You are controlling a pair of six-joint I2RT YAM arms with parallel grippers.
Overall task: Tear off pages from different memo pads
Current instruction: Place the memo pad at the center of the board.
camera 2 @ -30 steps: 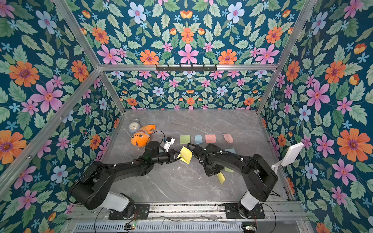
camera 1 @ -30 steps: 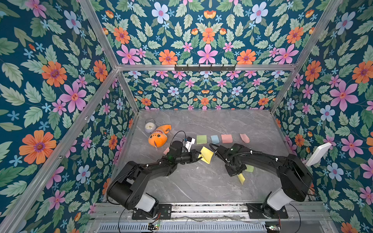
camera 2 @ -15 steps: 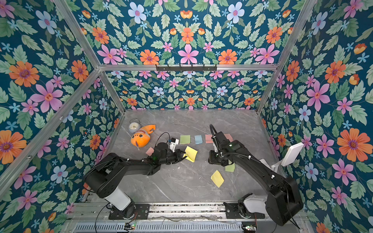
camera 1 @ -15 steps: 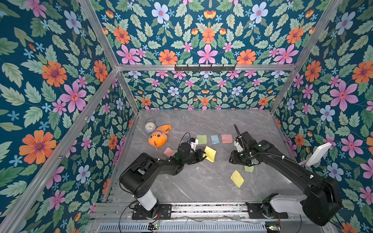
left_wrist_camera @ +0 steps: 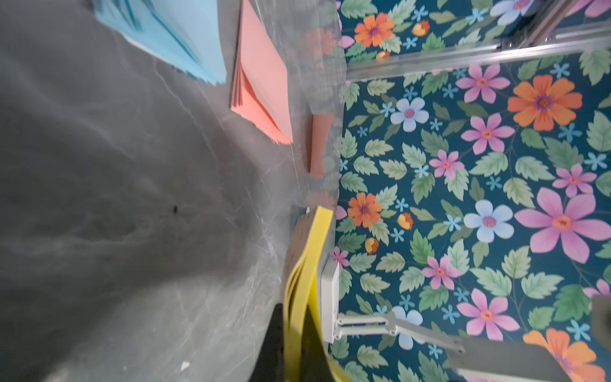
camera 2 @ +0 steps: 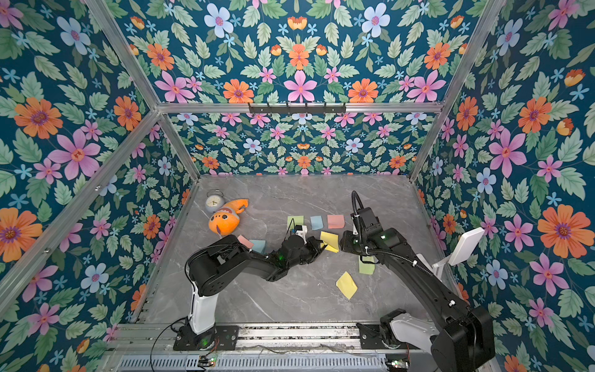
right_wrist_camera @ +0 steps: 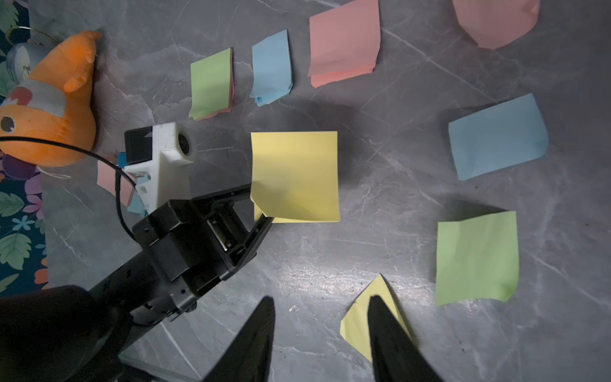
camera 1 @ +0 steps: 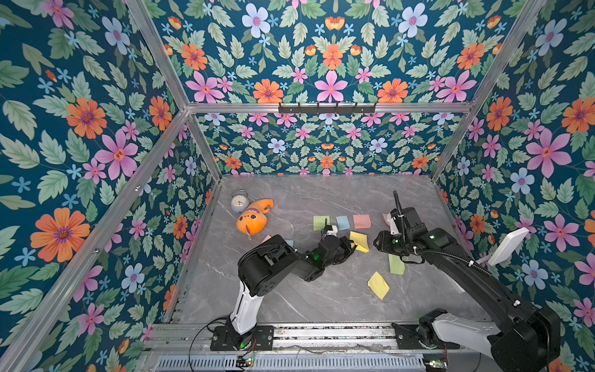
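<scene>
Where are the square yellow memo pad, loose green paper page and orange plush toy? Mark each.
Yellow memo pad (right_wrist_camera: 294,175): right wrist view, face.
Green page (right_wrist_camera: 476,258): right wrist view, centre.
Orange plush toy (camera 1: 252,222): a top view, body.

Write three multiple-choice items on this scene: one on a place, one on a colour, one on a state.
1. Where is the alarm clock? A. between the arms B. beside the orange plush toy C. at the front rail
2. What colour is the memo pad in the left gripper? A. yellow B. pink C. blue
3. How do the jaws of the right gripper stand? A. shut on paper B. shut, empty C. open, empty
B: clock and toy lie together. A: a yellow stack sits pinched. C: jaws apart, nothing between.
</scene>
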